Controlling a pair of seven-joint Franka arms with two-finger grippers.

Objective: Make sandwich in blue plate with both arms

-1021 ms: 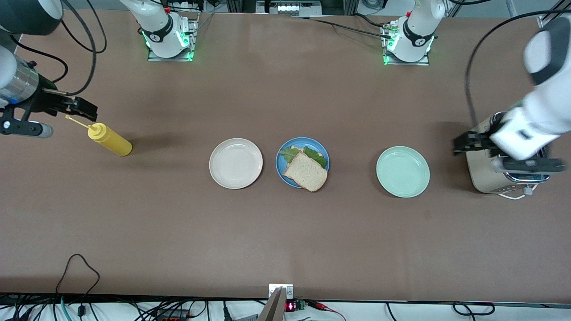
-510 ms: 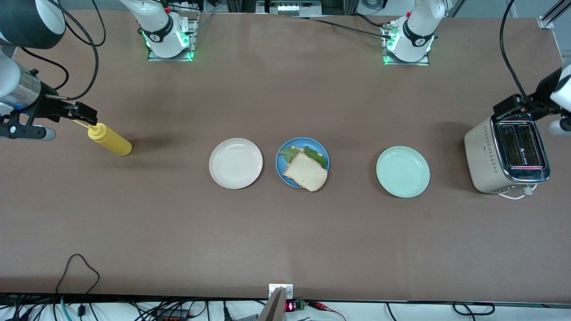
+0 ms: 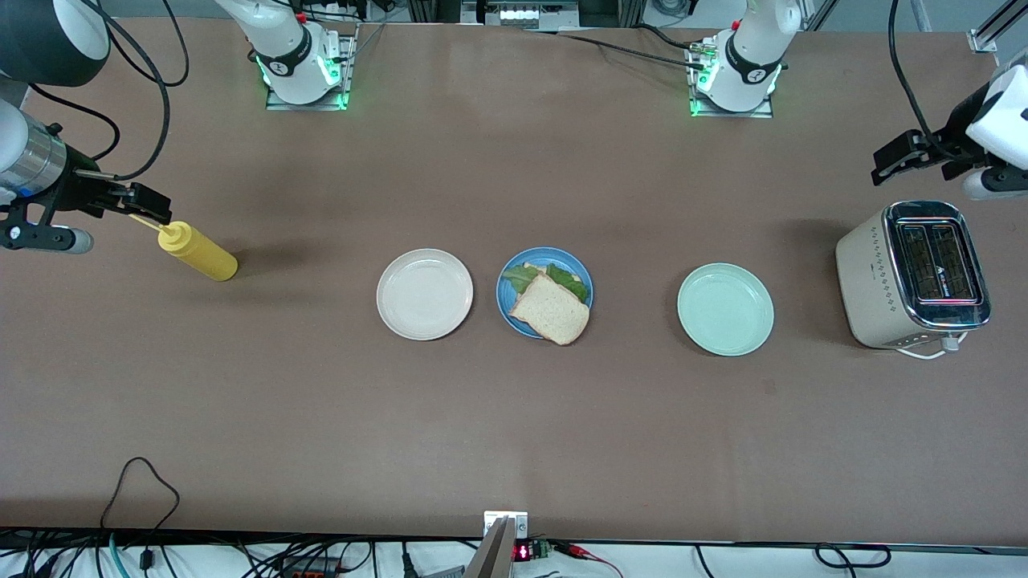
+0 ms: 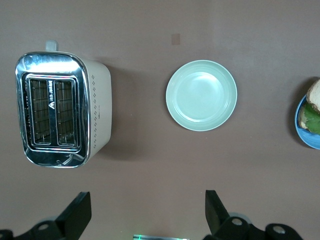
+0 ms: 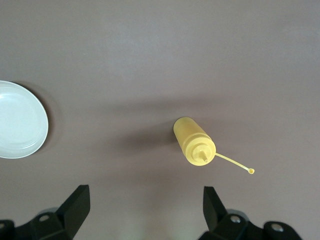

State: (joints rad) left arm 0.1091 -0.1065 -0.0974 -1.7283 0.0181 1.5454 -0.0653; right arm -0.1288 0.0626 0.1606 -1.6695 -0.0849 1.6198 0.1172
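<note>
The sandwich [image 3: 551, 305] sits on the blue plate [image 3: 507, 308] mid-tabletop, well apart from both my spread, empty end effectors: left [image 3: 907, 159] above the toaster [image 3: 913, 274], right [image 3: 136, 205] over the bottle [image 3: 197, 251].

Two white Franka arms, the right arm [image 3: 277, 36] and the left arm [image 3: 755, 48], have dark grey joint bands and green-lit bases on metal plates. Black cables [image 3: 152, 96] loop off them. Each wrist carries black fingers [image 4: 77, 215]; a silver collar [image 3: 36, 156] rings the right one.
</note>
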